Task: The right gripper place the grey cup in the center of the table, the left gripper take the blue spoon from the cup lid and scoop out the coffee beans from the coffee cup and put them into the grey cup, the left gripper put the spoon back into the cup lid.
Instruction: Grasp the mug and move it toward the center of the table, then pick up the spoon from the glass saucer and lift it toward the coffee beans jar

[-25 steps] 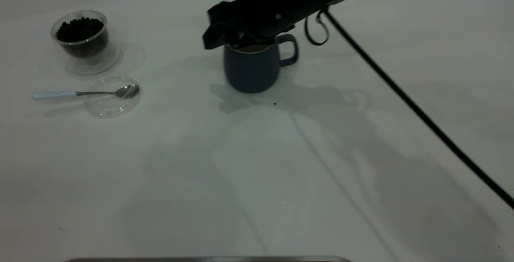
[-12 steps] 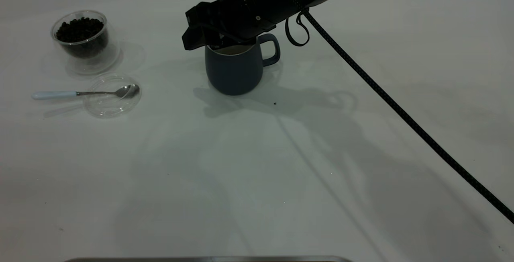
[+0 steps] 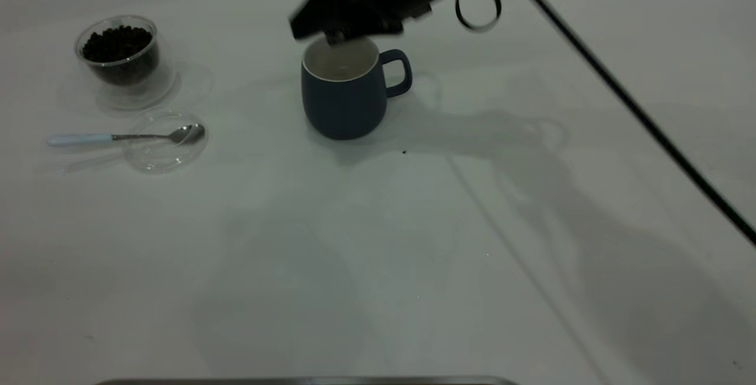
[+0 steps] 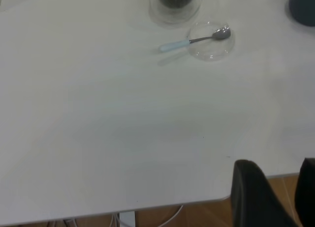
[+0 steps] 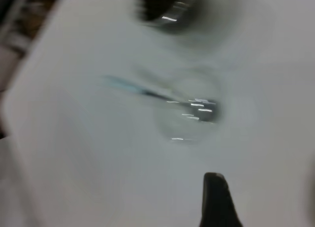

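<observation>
- Grey cup [image 3: 345, 98] stands upright on the table [image 3: 378, 243], toward the far side and about midway across. Handle points toward the right arm's side. Pale inside is open to view; nothing visible in it.
- Right gripper [image 3: 339, 33] hangs just above the cup's rim, clear of it, with nothing in its grasp. The dark arm body slants up and away behind it and covers part of the far table edge. From the room the fingers merge into one dark mass; I cannot tell how far apart they are. The wrist view shows one dark finger [image 5: 216, 200], the rest badly smeared.
- A black cable [image 3: 638, 119] runs from the arm down across the right part of the table, with a small loop [image 3: 477, 10] dangling near the arm.
- Coffee cup [image 3: 121, 57] sits at the far left, upright, with coffee beans [image 3: 117, 42] heaped inside.
- Cup lid [image 3: 164, 140] lies flat just in front of the coffee cup, close to it; probably not touching.
- Blue spoon [image 3: 127, 136] rests across the lid: bowl inside the lid, pale handle sticking out over the rim toward the table's left edge.
- Left gripper [image 4: 280, 197] is parked past the table's edge, well apart from lid and spoon, with a gap between its two dark fingers and nothing held.
- A small dark speck [image 3: 404, 152] lies on the table just in front of the grey cup.
</observation>
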### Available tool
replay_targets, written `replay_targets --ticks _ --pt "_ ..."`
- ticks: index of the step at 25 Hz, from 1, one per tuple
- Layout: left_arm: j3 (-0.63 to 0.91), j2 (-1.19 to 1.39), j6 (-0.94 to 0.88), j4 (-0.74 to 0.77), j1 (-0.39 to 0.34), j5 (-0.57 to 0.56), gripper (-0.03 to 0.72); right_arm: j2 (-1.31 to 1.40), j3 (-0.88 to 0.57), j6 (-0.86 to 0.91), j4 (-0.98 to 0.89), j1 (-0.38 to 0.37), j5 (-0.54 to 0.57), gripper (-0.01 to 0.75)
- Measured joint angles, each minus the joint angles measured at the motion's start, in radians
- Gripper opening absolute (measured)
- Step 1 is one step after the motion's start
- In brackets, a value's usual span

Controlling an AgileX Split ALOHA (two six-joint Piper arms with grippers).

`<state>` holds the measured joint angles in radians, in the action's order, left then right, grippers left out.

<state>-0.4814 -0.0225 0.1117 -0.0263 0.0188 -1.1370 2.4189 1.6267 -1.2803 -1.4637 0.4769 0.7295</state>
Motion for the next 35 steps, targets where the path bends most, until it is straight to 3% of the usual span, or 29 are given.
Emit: replay_targets --ticks 7,9,13,18,22,28,35 --pt "0.0 0.0 -0.001 0.0 0.0 0.0 0.283 -0.183 0.0 0.032 0.049 0.001 0.371 0.453" --pt "0.0 0.0 -0.001 0.0 0.0 0.0 0.283 -0.235 0.0 0.055 0.102 0.001 0.426 0.453" --pt "0.0 0.0 -0.001 0.0 0.0 0.0 0.283 -0.345 0.0 0.269 0.356 0.001 0.453 0.453" --pt "0.0 0.0 -0.001 0.0 0.0 0.0 0.283 -0.504 -0.001 0.728 0.9 0.001 0.477 0.453" --pt "0.0 0.0 -0.001 0.0 0.0 0.0 0.283 -0.622 -0.002 1.019 1.206 0.001 0.493 0.453" --pt "0.0 0.0 -0.002 0.0 0.0 0.0 0.283 -0.844 -0.123 1.141 1.255 0.001 0.495 0.453" --pt "0.0 0.0 -0.002 0.0 0.0 0.0 0.283 -1.141 -0.495 1.174 1.262 0.001 0.5 0.453"
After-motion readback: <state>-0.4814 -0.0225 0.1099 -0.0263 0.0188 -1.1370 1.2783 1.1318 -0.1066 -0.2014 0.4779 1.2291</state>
